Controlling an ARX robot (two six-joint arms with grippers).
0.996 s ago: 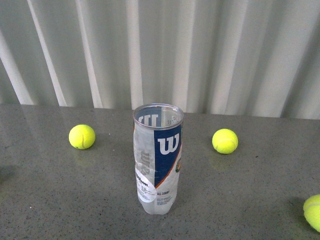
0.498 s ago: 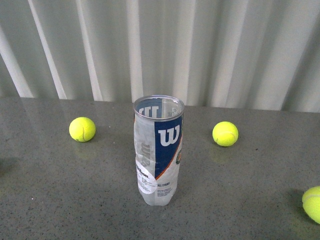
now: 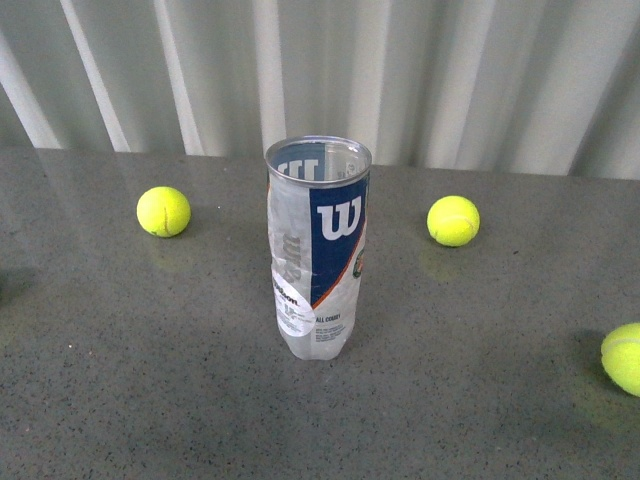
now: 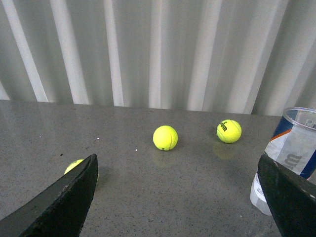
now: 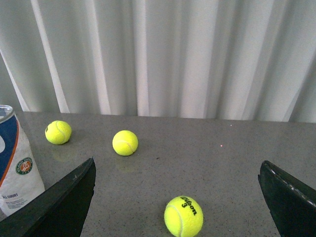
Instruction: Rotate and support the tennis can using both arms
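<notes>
The grey speckled table [image 3: 120, 400] fills the lower part of the front view, with a pale pleated curtain [image 3: 450, 70] hanging behind its far edge. Against the earlier front pictures, the whole scene sits differently in frame — the table's far edge lies higher, and more tabletop shows in front of the can; the can and balls keep their places relative to one another.

The tennis can [image 3: 318, 245] stands upright near the middle of the table, open end up, its navy panel with the white "W" facing forward and slightly right. Nothing touches it, and neither arm shows in the front view.

The left gripper [image 4: 177, 197] is spread wide — its two black fingers [image 4: 59, 205] sit at opposite sides of the left wrist view with bare table between them, holding nothing. The can shows at that view's edge, close beside one finger; whether they touch I cannot tell. The right gripper [image 5: 177, 197] is likewise wide apart and empty-handed.

Smallest are the tennis balls: the left ball [image 3: 163, 211] and the right ball [image 3: 453, 220] lie well apart from the can on either side, and a third ball [image 3: 624, 358] lies cut off at the front view's right border. That third ball [image 5: 183, 216] lies between the right gripper's fingers [image 5: 59, 205], touching neither.
</notes>
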